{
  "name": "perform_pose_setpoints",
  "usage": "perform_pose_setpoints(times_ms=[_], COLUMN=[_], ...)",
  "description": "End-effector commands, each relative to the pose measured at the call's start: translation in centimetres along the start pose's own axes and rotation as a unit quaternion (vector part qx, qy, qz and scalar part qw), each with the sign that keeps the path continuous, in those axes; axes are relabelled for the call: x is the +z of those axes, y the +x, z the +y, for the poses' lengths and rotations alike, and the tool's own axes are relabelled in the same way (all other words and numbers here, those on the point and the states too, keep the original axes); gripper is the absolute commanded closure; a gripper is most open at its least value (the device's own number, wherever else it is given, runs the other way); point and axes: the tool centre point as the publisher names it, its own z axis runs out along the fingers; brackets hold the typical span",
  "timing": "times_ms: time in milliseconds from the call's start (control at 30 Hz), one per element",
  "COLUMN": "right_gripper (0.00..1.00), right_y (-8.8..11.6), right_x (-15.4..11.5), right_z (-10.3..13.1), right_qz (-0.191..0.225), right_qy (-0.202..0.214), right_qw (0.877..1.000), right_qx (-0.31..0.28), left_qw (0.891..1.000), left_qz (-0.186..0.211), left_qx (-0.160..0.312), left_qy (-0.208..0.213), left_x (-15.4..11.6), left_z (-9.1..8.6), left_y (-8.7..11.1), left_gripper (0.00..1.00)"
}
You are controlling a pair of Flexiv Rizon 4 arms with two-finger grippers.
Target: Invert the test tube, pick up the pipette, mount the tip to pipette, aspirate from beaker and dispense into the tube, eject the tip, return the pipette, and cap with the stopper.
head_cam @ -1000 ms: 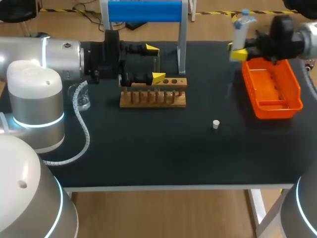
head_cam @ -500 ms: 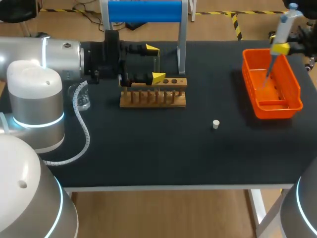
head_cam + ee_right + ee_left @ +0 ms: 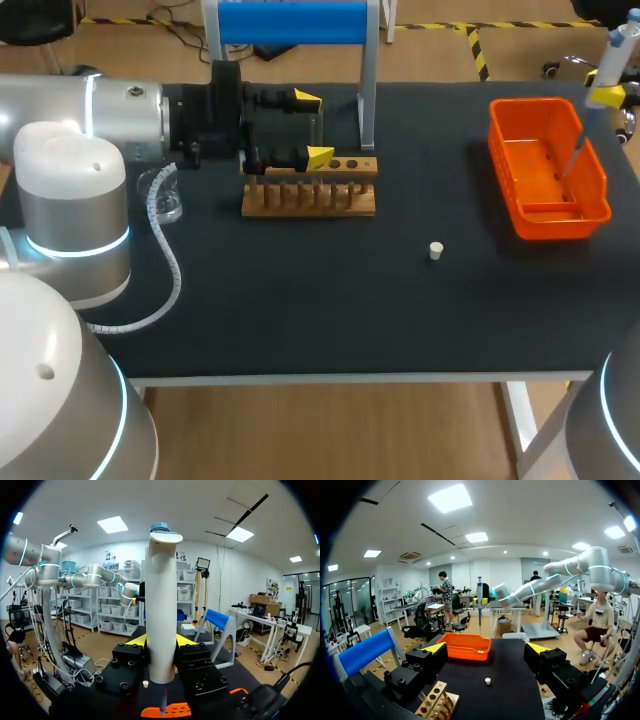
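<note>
My right gripper (image 3: 161, 642) is shut on the white pipette (image 3: 161, 625), which stands upright between its yellow fingers. In the head view the pipette (image 3: 608, 65) hangs at the far right, its thin lower end over the orange bin (image 3: 600, 190). Only a yellow tip of my right gripper (image 3: 606, 96) shows there. My left gripper (image 3: 314, 128) stands open over the wooden tube rack (image 3: 310, 195), with a faint clear tube (image 3: 319, 125) between its fingers. The white stopper (image 3: 436, 250) lies on the black table. From the left wrist, my left gripper (image 3: 487, 650) is open, with the stopper (image 3: 488, 681) ahead.
A glass beaker (image 3: 168, 205) sits at the table's left, beside my left arm. A blue-topped stand (image 3: 292, 22) rises behind the rack. The orange bin (image 3: 465, 646) lies beyond the stopper in the left wrist view.
My right arm has carried the pipette to the right, from left of the orange bin across it to its far right side. The left arm has stayed still.
</note>
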Motion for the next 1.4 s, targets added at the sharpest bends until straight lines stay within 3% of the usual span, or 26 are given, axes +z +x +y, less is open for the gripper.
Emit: perform_pose_setpoints(times_ms=[33,633,1400], right_gripper=[1.00,1.00,1.00], right_y=[-1.3,-1.3,-0.9], right_x=[-1.7,-2.5,-1.7], right_z=[-1.1,-3.5,-3.9], right_qz=[0.052,0.090,0.094], right_qy=[-0.019,-0.018,-0.014], right_qw=[0.998,0.996,0.995], right_qx=[0.002,0.009,0.018], left_qw=[1.000,1.000,1.000], left_qz=[-0.001,-0.001,-0.001], left_qx=[0.000,0.000,0.000], left_qy=[-0.001,-0.001,-0.001], left_x=[0.0,0.0,0.0], left_z=[0.0,0.0,0.0], left_y=[0.0,0.0,0.0], left_gripper=[0.00,0.00,0.00])
